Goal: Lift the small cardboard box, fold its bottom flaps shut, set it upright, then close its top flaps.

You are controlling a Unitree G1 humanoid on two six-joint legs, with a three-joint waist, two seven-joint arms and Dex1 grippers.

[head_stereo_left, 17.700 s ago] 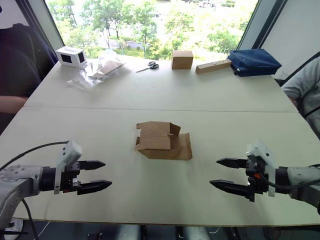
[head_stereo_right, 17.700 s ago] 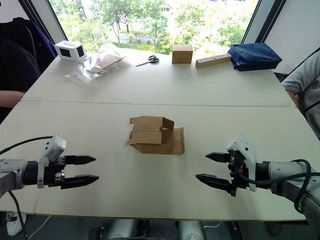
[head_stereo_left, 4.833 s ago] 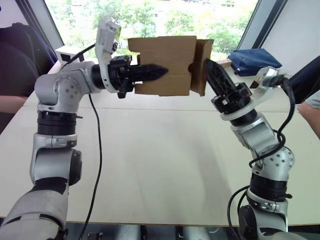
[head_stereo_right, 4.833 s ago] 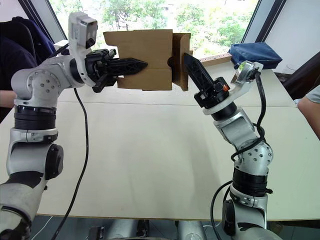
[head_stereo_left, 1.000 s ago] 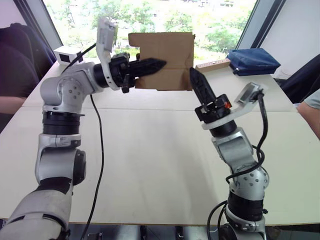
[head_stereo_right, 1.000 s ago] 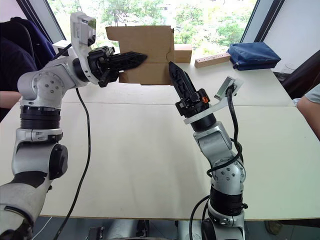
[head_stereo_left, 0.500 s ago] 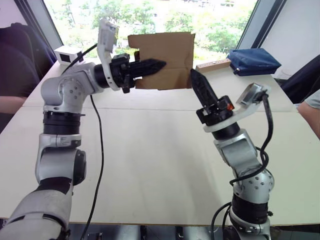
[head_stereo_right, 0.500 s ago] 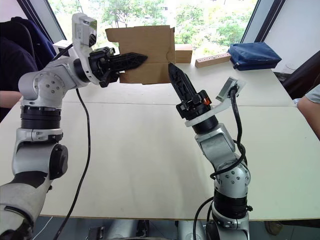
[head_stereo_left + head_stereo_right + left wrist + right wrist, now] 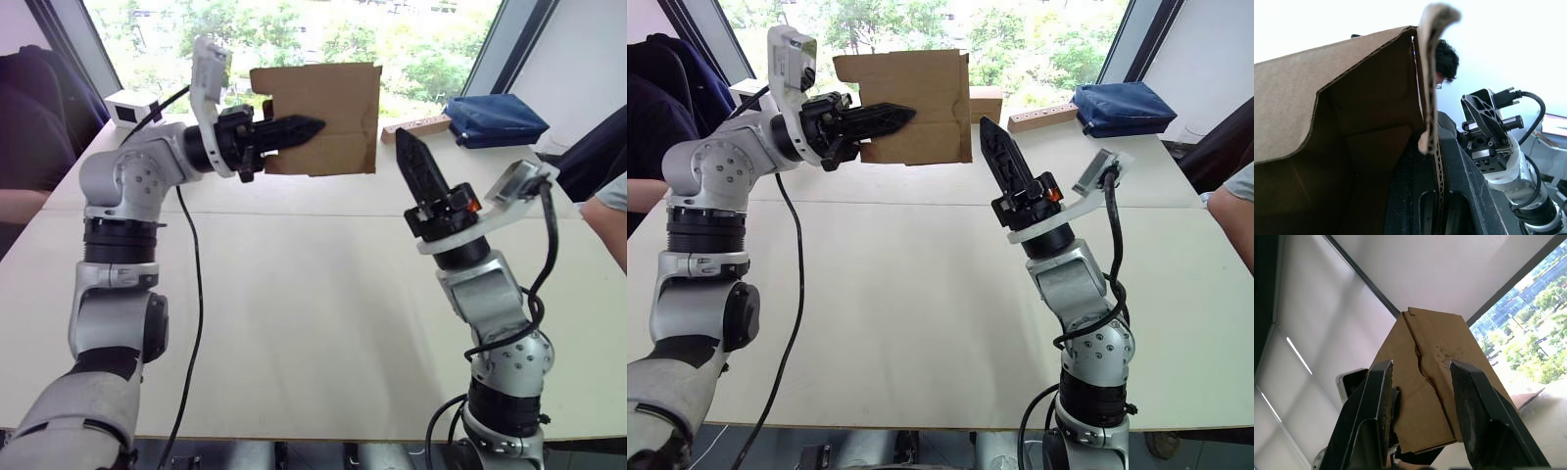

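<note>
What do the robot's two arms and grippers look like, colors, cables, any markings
Both arms are silver-grey metal with rounded joints and black bands, each trailing a black cable. The left gripper and right gripper have pointed black fingers and a white wrist camera housing. The right wrist shows a small orange-red mark.

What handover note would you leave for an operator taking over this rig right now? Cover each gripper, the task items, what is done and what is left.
Left gripper: shut on a wall of the small cardboard box, holding it in the air above the table.
Right gripper: open, empty, just beside the box's right edge, not touching it.
Done: box lifted; in the right wrist view two flaps on the facing end lie folded together.
Left: finish the bottom flaps if needed, set the box upright on the table, close the top flaps.
</note>
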